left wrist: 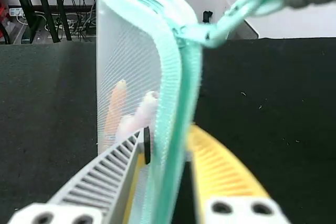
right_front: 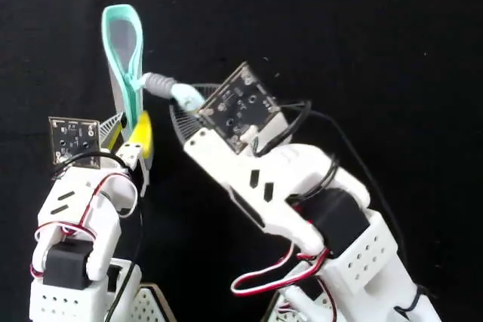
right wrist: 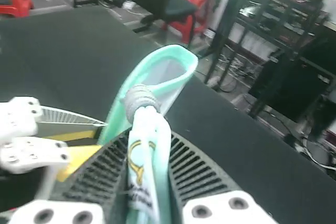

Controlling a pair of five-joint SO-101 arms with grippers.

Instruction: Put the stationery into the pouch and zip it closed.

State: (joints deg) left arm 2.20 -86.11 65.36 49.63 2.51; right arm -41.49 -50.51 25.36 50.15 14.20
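Presently a mint-green mesh pouch stands on edge on the black table, its long side running away from the arms. The left gripper clamps the pouch's near end: one grey ribbed finger presses one face, one yellow finger the other, with the zipper edge between them. At the far end the pouch mouth gapes in an open loop. The right gripper sits just beside the pouch. Its black ribbed fingers are closed on a mint fabric zipper pull strap. The strap carries a grey collar beyond the fingertips and runs to the zipper near the pouch's middle. Through the mesh, from the left wrist view, an orange stick and a pale pink stick lie inside; probably pens, but too blurred to say for sure.
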